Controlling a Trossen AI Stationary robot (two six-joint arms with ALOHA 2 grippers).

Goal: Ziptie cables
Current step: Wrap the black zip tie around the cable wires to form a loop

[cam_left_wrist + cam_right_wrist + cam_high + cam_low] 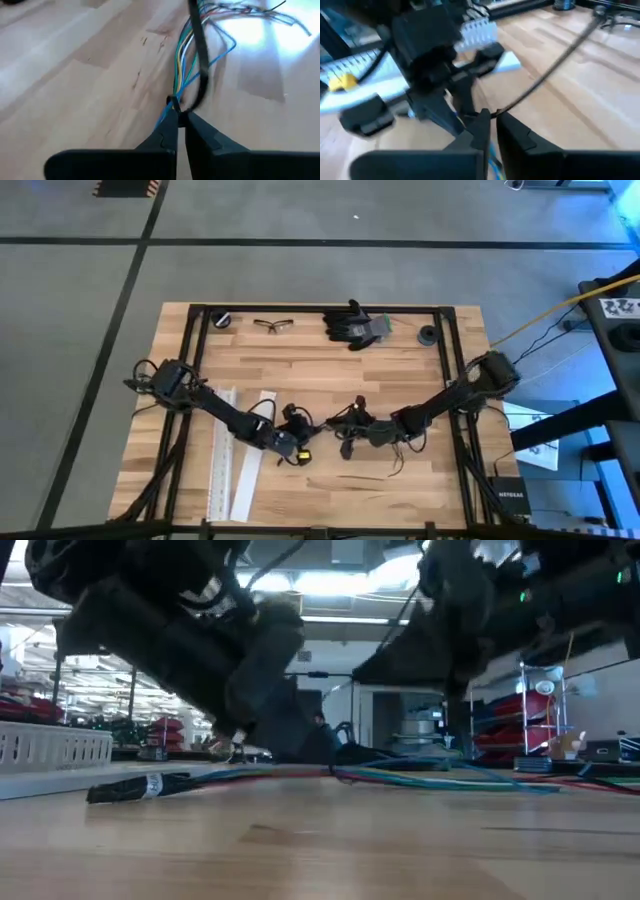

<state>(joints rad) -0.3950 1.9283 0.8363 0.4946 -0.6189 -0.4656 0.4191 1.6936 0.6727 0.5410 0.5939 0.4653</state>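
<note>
Pale wooden planks make the table (pixel 330 380), and the cables (pixel 186 47) lie on it near the middle, a bundle of blue, green, yellow and white wires whose far ends splay apart. In the left wrist view the left gripper (pixel 178 116) has its two dark fingers pressed nearly together on the head of a thin black ziptie (pixel 201 55), which curves over the wires just beyond the tips. The right gripper (pixel 491 117) meets it from the other side; its fingers stand narrow, with a thin black strand passing between the tips, so it seems to pinch the ziptie. In the high view both grippers are close together at the table's centre. White plastic channel strips (pixel 235 455) lie beside the left arm, and safety glasses (pixel 273 325) and black gloves (pixel 352 325) rest at the far edge.
</note>
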